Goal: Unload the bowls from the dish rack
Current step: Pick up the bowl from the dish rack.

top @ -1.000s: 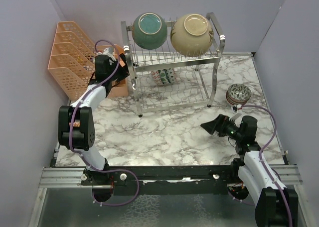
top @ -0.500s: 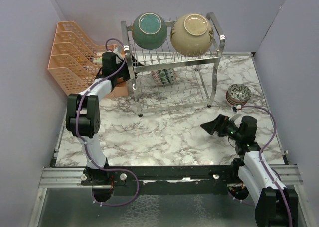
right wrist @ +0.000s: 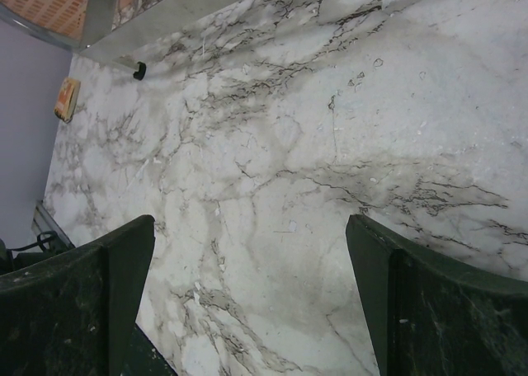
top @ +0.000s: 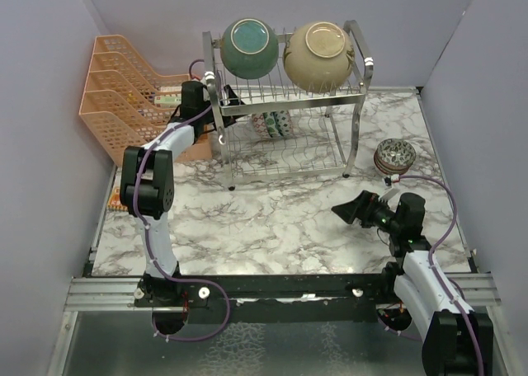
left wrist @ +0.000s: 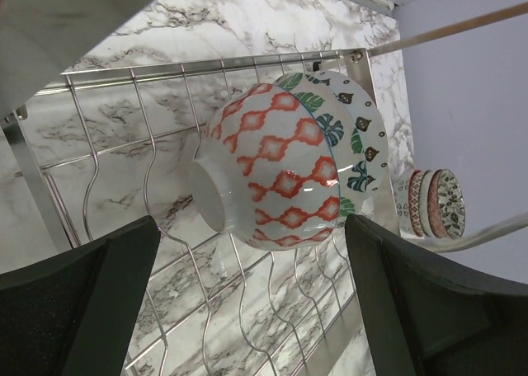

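Silver wire dish rack [top: 356,58] is standing at the back of the marble desk [top: 280,219], with bowls on both tiers.

Left fingers [left wrist: 82,310] are spreading wide at the rack's left side, level with the lower tier, framing a small red-patterned bowl [left wrist: 276,174] that is standing on edge in the wires with a green-leaf bowl [left wrist: 351,137] nested behind it; they are holding nothing. A teal bowl [top: 248,49] and a cream bowl [top: 319,56] are leaning on the top tier. A stack of small bowls [top: 394,156] is sitting on the desk right of the rack. Right fingers [right wrist: 429,310] are hanging wide and empty over bare desk, well apart from the rack.
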